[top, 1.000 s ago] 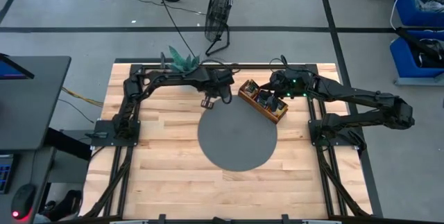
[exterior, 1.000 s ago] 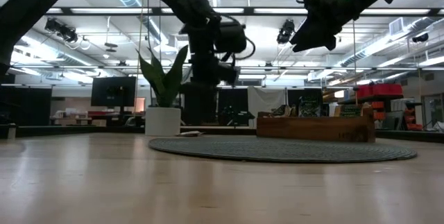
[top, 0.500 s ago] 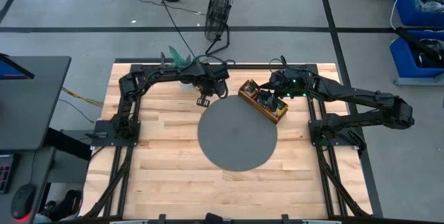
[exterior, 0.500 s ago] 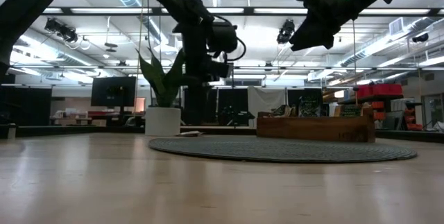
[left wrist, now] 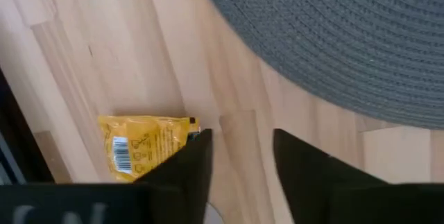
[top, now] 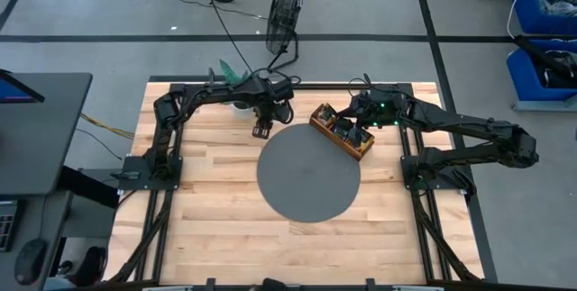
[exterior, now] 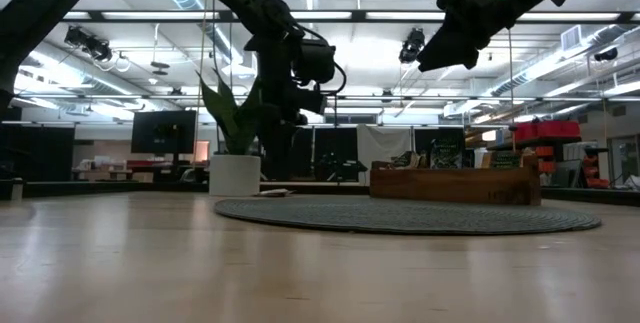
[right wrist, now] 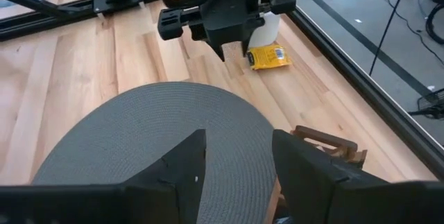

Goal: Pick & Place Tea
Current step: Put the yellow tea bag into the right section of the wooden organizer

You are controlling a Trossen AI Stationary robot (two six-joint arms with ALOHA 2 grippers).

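Two arms are seen in the high view. The left gripper is held over bare wood just outside the round grey mat, at about eleven o'clock from the mat's middle and near the potted plant. The right gripper is poised over the wooden tray, which is set at about one o'clock on the mat's rim with packets inside.

In the low view, the left gripper is shown raised above the table beside the plant, and the right arm is shown high above the tray; the packet can be made out on the wood just right of the plant pot.

In the left wrist view, the fingers are parted with nothing between them, and a yellow tea packet is seen flat on the wood just beside one fingertip, outside the gap, its long axis running toward that finger.

In the right wrist view, that arm's own fingers are spread over the mat and grip nothing. The packet is shown beyond the left gripper, toward the plant pot. The left arm is judged far nearer, so a small sideways shift over the packet is called for.
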